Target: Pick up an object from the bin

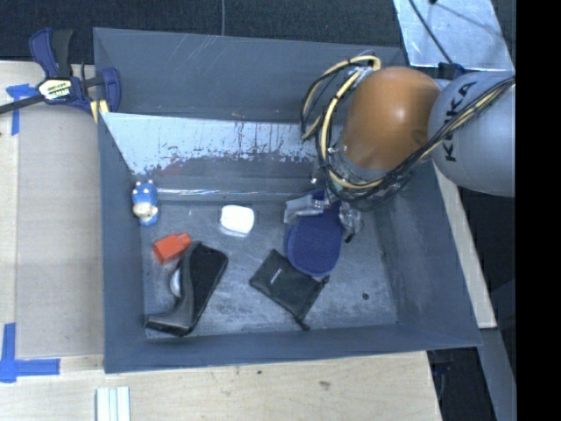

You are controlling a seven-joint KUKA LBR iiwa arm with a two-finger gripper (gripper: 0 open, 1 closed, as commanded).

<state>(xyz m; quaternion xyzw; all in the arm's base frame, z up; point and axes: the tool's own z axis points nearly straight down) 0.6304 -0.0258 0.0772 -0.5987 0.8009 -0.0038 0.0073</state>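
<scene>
Blue rounded pouch (311, 249) is seen just beside the gripper (330, 215), at its 7 o'clock; whether it is clamped cannot be told.

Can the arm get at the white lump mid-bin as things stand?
Probably yes: the white lump lies alone on bare floor, nothing over it; the gripper hangs close beside it, over a dark blue pad.

- Item: dark blue rounded object (313, 246), an oval, soft-looking body of plain colour with no visible markings.
- Position: right of centre on the floor of the bin (263, 349).
- Upper end: directly under the gripper (331, 207); whether it is gripped cannot be told.
- Lower edge: overlaps the upper corner of a flat black pad (282, 285).
</scene>
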